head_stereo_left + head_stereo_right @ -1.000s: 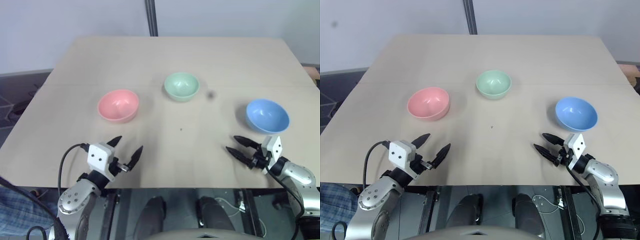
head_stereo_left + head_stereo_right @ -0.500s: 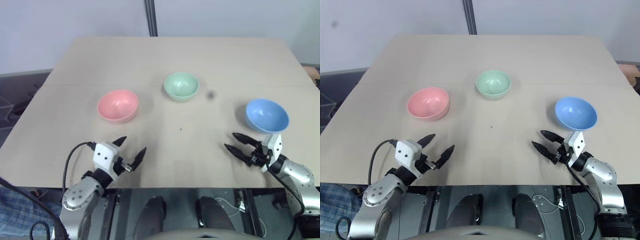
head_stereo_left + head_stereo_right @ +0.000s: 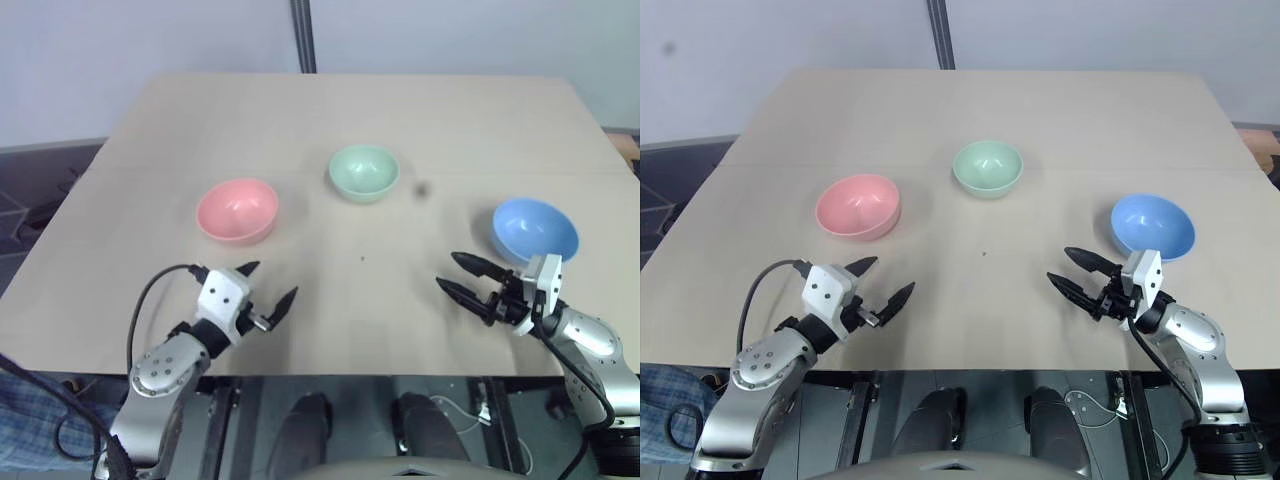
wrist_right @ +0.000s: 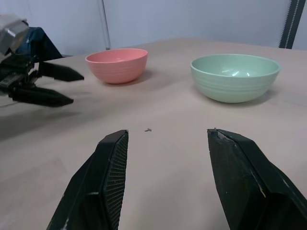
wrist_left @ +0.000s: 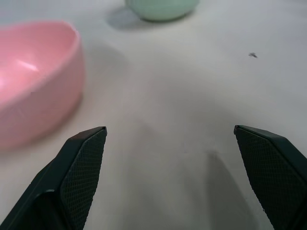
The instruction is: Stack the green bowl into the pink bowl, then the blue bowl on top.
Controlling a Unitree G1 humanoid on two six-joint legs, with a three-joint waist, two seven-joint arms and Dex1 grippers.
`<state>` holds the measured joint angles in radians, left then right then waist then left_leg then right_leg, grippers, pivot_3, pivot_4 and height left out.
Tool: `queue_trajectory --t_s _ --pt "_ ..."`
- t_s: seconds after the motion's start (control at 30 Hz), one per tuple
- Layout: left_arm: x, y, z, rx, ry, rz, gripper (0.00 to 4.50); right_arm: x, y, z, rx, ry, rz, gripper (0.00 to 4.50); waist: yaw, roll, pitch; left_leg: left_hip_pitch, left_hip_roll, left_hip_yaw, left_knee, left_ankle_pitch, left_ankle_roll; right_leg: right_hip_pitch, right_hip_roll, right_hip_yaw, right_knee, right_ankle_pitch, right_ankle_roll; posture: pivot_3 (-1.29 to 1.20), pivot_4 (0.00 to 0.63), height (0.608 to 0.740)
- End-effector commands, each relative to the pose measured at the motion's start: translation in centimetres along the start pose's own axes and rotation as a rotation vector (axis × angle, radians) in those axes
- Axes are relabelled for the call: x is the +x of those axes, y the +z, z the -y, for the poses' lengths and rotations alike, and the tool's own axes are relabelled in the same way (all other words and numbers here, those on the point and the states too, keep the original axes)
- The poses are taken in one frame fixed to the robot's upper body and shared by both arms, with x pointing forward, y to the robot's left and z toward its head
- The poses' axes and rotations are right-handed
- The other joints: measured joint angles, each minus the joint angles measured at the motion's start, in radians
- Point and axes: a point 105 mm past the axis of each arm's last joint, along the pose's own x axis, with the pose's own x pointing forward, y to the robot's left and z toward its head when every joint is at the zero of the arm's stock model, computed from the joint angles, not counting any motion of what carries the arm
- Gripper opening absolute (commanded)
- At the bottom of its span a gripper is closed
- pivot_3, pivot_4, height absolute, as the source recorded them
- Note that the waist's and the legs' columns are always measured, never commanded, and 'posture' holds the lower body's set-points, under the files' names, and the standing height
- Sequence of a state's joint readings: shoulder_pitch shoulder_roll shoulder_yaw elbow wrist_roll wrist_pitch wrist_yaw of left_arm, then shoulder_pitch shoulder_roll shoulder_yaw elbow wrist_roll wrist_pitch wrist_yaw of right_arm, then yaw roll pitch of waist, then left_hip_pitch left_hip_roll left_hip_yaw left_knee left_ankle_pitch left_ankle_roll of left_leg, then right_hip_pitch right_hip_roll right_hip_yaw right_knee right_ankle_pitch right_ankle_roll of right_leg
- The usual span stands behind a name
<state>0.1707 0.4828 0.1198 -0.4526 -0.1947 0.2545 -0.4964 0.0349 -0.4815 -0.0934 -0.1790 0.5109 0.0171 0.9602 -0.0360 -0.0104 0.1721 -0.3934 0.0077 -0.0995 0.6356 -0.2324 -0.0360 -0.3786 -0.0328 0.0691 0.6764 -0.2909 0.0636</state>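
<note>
While nothing is stacked yet, the table (image 3: 330,120) has the pink bowl (image 3: 237,210) left, green bowl (image 3: 364,172) far middle, blue bowl (image 3: 535,230) right, well apart. Left gripper (image 3: 268,287) and right gripper (image 3: 462,276) hover near, jaws wide and empty, probably readying a first reach for green.

Silver arms, white wrists, black fingers (image 3: 466,264)

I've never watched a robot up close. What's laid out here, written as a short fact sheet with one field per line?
table: light wooden top
pink bowl: robot's left side, upright, nothing in it
green bowl: farthest back, near the middle, nothing in it
blue bowl: robot's right side, nothing in it
stacking: not begun, all three bowls stand apart
left gripper: fingers open, holding nothing, in front of the pink bowl
right gripper: fingers open, holding nothing, beside the blue bowl
</note>
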Motion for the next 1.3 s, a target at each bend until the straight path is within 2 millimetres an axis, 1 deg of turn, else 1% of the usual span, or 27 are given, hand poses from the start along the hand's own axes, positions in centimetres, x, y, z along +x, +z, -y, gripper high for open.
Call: queue_trajectory --t_s 0.03,0.13,0.2,0.27,0.33,0.43,0.5,0.63,0.7,0.87,1.07,1.1,1.13,1.17,1.2,1.23,1.27,1.3 --pt "-0.1 3.1 -2.2 0.095 0.099 0.08 4.5 0.0 0.5 0.0 -0.032 -0.003 0.016 2.75 0.0 0.0 0.0 0.0 0.0 0.0 0.0 0.0 0.0 0.0 0.0 0.0 0.0 0.0 0.0 0.0 0.15 0.74" --pt "0.3 4.2 -3.3 0.227 0.082 0.053 4.5 0.0 0.4 0.1 -0.032 -0.006 0.012 2.75 -0.002 0.0 0.0 0.0 0.0 0.0 0.0 0.0 0.0 0.0 0.0 0.0 0.001 0.0 0.0 0.0 0.15 0.74" --pt "0.4 4.3 -4.2 0.269 0.081 0.025 4.5 0.1 0.4 0.2 -0.035 -0.006 0.014 2.75 -0.002 0.0 0.0 0.0 0.0 0.0 0.0 0.0 0.0 0.0 0.0 0.0 0.001 0.0 0.0 0.0 0.15 0.74" --pt "0.5 3.7 -5.0 0.344 0.065 -0.04 4.5 0.3 0.6 0.2 -0.041 0.004 0.026 2.75 -0.002 0.0 0.0 0.0 0.0 0.0 0.0 0.0 0.0 0.0 0.0 0.0 0.001 0.0 0.0 0.0 0.15 0.74" --pt "0.5 2.5 -5.4 0.361 0.047 -0.101 4.5 0.4 1.1 0.1 -0.045 0.015 0.05 2.75 -0.004 0.0 0.0 0.001 0.0 0.0 0.0 0.0 0.0 0.0 0.0 0.0 0.001 0.0 0.0 0.0 0.15 0.74" --pt "0.8 1.4 -5.6 0.398 0.023 -0.142 4.5 0.6 1.6 0.0 -0.065 0.033 0.067 2.75 -0.004 0.0 0.001 0.001 0.0 0.001 0.0 0.0 0.0 0.0 0.0 0.0 0.001 0.0 0.0 0.0 0.15 0.74" --pt "1.2 0.9 -5.8 0.404 0.022 -0.158 4.5 0.7 1.8 -0.2 -0.066 0.042 0.075 2.75 -0.003 0.0 0.001 0.0 0.0 0.0 0.0 0.0 0.0 0.0 0.0 0.0 0.001 0.0 0.0 0.0 0.15 0.74" --pt "2.0 -0.2 -6.5 0.472 0.021 -0.218 4.5 0.8 2.2 -0.5 -0.079 0.054 0.082 2.75 0.0 -0.001 0.001 0.0 0.0 0.0 0.0 0.0 0.0 0.0 0.0 0.0 0.001 0.0 0.0 0.0 0.15 0.74" --pt "2.4 -0.2 -6.9 0.466 0.03 -0.218 4.5 0.8 2.2 -0.5 -0.08 0.053 0.081 2.75 -0.001 -0.001 0.001 0.0 0.0 0.0 0.0 0.0 0.0 0.0 0.0 0.0 0.001 0.0 0.0 0.0 0.15 0.74" --pt "3.6 -1.0 -6.3 0.523 -0.044 -0.269 4.5 0.9 2.3 -0.6 -0.085 0.051 0.084 2.75 -0.001 -0.001 0.001 0.0 0.0 0.0 0.0 0.0 0.0 0.0 0.0 0.0 0.001 0.0 0.0 0.0 0.15 0.74" --pt "4.1 -1.6 -6.0 0.5 -0.152 -0.345 4.5 1.0 2.3 -0.6 -0.091 0.047 0.083 2.75 0.0 -0.001 0.001 0.001 0.0 0.0 0.0 0.0 0.0 0.0 0.0 -0.001 0.002 0.0 0.0 0.0 0.15 0.74" --pt "4.1 -1.6 -6.0 0.506 -0.165 -0.353 3.98 0.9 2.3 -0.6 -0.092 0.045 0.083 2.77 -0.001 0.0 0.001 0.001 0.0 0.0 0.0 0.0 0.0 0.0 0.0 -0.001 0.002 0.0 0.0 0.0 0.15 0.74" --pt "4.2 -1.5 -6.0 0.516 -0.176 -0.353 3.69 0.9 2.3 -0.6 -0.093 0.044 0.082 2.77 -0.002 0.0 0.001 0.001 0.0 0.0 0.0 0.0 0.0 0.0 0.0 -0.001 0.002 0.0 0.0 0.0 0.15 0.74" --pt "4.3 -1.4 -6.0 0.526 -0.186 -0.35 3.26 0.9 2.3 -0.6 -0.094 0.043 0.081 2.77 -0.002 0.0 0.001 0.001 0.0 0.0 0.0 0.0 0.0 0.0 0.0 0.0 0.002 0.0 0.0 0.0 0.15 0.74" --pt "4.5 -1.3 -5.9 0.532 -0.197 -0.348 2.74 0.9 2.3 -0.6 -0.095 0.041 0.081 2.77 -0.002 0.0 0.001 0.001 0.0 0.0 0.0 0.0 0.0 0.0 0.0 0.0 0.002 0.0 0.0 0.0 0.15 0.74" --pt "4.6 -1.2 -5.9 0.535 -0.207 -0.346 2.11 0.9 2.4 -0.5 -0.096 0.04 0.08 2.77 -0.002 0.0 0.001 0.001 0.0 0.0 0.0 0.0 0.0 0.0 0.0 0.0 0.002 0.0 0.0 0.0 0.15 0.74" --pt "4.7 -1.1 -5.8 0.543 -0.218 -0.341 1.72 0.9 2.4 -0.5 -0.097 0.039 0.08 2.77 -0.002 0.0 0.001 0.001 0.0 0.0 0.0 0.0 0.0 0.0 0.0 0.0 0.002 0.0 0.0 0.0 0.15 0.74" --pt "4.8 -1.0 -5.8 0.548 -0.224 -0.338 1.19 0.8 2.4 -0.5 -0.098 0.037 0.08 2.77 -0.002 0.0 0.001 0.001 0.0 0.0 0.0 0.0 0.0 0.0 0.0 0.0 0.002 0.0 0.0 0.0 0.15 0.74"
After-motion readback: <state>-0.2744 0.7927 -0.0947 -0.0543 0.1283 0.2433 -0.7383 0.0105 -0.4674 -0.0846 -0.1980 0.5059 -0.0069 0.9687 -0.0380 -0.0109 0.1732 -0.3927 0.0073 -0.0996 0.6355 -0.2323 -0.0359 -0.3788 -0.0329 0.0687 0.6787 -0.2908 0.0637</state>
